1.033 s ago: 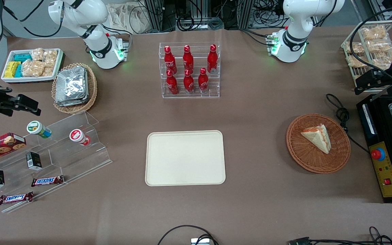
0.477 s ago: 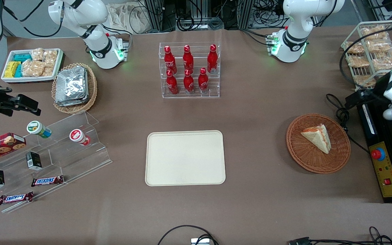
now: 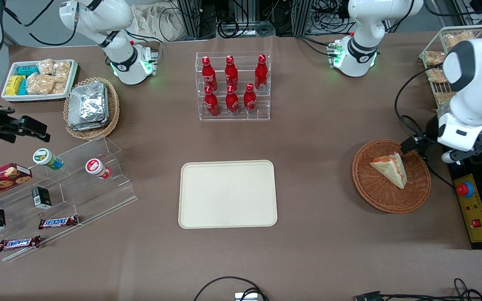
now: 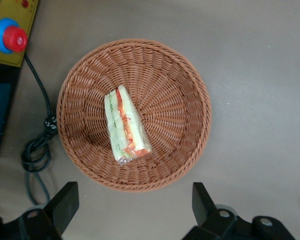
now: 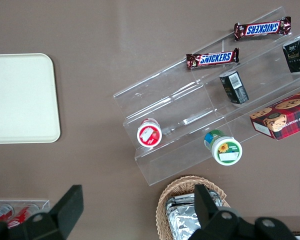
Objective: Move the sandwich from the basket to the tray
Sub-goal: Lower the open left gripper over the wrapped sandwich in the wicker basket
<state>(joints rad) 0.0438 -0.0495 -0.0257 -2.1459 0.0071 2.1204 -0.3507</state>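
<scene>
The cream tray [image 3: 227,194] lies flat at the middle of the bench [image 3: 308,133]. Toward the working arm's end sits the reddish-brown woven basket [image 3: 375,196], and in it the sandwich [image 3: 389,167]: a pale bread wedge with red-orange and green layers along its edge, clear-wrapped. The end effector [image 4: 135,207] hangs above the basket with fingers [image 4: 65,202] spread wide, holding nothing; the arm's white body hides most of it from the front.

Bright, even overhead light; soft shadows, sharp focus throughout.
</scene>
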